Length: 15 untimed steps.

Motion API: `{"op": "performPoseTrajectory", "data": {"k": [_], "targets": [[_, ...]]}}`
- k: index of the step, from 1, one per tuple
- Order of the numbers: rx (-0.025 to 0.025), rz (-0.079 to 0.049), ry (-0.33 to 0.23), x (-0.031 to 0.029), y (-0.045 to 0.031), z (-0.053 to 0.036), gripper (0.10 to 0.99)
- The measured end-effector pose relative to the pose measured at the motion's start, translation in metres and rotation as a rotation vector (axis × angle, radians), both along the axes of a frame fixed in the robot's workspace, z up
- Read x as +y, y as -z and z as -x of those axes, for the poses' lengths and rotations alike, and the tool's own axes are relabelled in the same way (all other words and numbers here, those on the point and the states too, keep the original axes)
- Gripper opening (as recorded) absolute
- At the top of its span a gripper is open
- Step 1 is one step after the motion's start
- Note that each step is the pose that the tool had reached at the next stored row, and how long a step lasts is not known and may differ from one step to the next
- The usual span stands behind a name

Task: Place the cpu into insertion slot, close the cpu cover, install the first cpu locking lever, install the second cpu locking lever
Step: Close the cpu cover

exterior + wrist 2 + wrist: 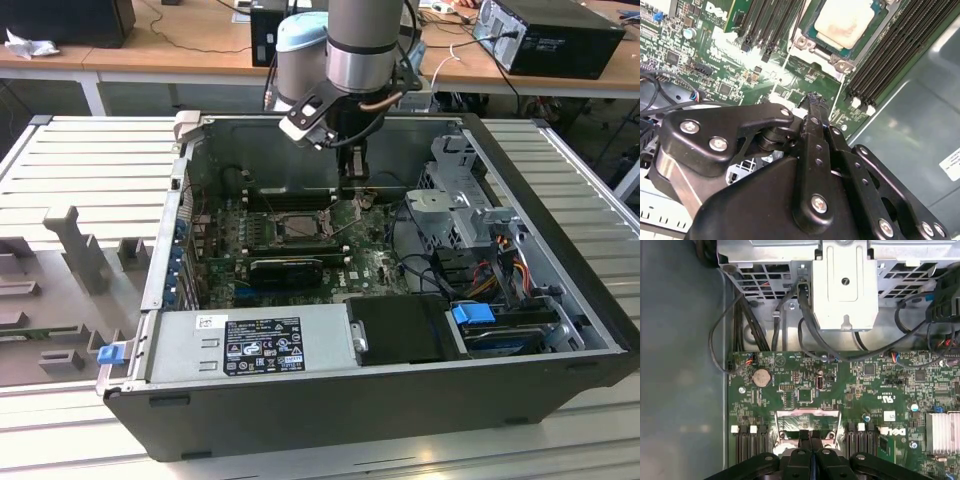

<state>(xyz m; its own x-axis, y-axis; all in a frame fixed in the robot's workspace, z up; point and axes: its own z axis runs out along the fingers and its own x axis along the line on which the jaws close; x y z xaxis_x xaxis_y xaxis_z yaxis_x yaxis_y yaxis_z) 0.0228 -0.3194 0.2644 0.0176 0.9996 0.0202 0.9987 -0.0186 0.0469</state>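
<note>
Evidently the first step is done. In the second wrist view the small flat square cpu (846, 22), with its pale silver-grey metal top, lies seated inside the square black-rimmed insertion slot (298, 227). That slot sits mid-board between the long black memory slots (890, 47), on the green motherboard (840, 390) of the open dark computer case (540, 200), which lies on the ribbed grey counter (90, 160).

A thin dull-metal frame, which I take for the cpu cover (815, 49), stands open, swung up off the chip. So the second step is not done yet. I cannot tell whether either cpu locking lever is latched, so I would count those two steps as open.

The black hand (352, 178) hangs from the arm inside the case, above the board and near the slot, on the side toward the exterior view's right. Both wrist views show its two fingers (804, 439) pressed together with nothing between them, so it is closed and empty. The tips hover near the slot's metal edge, and I cannot make out whether they touch anything.
</note>
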Motion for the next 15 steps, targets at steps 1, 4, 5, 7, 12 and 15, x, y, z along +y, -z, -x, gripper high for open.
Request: {"op": "performPoseTrajectory", "data": {"k": [1, 4, 5, 7, 12, 15], "targets": [[0.0001, 0.001, 0.000, -0.0001, 0.0000, -0.0012, 0.106], [0.0001, 0.001, 0.000, -0.0001, 0.0012, -0.0103, 0.106], [0.0001, 0.000, 0.000, 0.0000, 0.0025, -0.0146, 0.106], [0.0001, 0.001, 0.000, -0.0001, 0.0043, -0.0194, 0.106], [0.0002, 0.001, -0.020, -0.0001, 0.0109, -0.0392, 0.106], [0.0001, 0.001, -0.022, 0.0000, 0.0178, -0.0410, 0.106]]}}
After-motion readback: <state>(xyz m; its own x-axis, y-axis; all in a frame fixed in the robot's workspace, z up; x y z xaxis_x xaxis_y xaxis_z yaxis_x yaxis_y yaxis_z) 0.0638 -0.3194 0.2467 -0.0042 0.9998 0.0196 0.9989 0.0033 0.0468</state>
